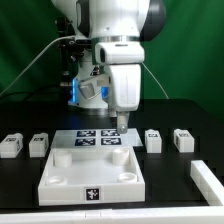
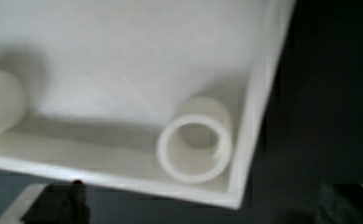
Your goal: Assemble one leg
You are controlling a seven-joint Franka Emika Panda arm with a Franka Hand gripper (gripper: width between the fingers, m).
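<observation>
Several legs lie on the black table in the exterior view: two on the left point(image 1: 11, 146) point(image 1: 40, 143) and two on the right point(image 1: 153, 140) point(image 1: 183, 139). Each is a small white block. The large white square piece point(image 1: 92, 170) with round corner sockets lies in front of the middle. My gripper point(image 1: 121, 125) hangs just above that piece's far right corner and holds nothing. In the wrist view my gripper point(image 2: 210, 212) is open. One dark fingertip point(image 2: 62, 200) shows at the edge, clear of the square piece's corner socket point(image 2: 196, 150). No leg shows in the wrist view.
The marker board point(image 1: 95, 137) lies flat behind the square piece, under the arm. Another white part point(image 1: 208, 180) sits at the exterior view's right edge. Cables and a green wall are behind the arm.
</observation>
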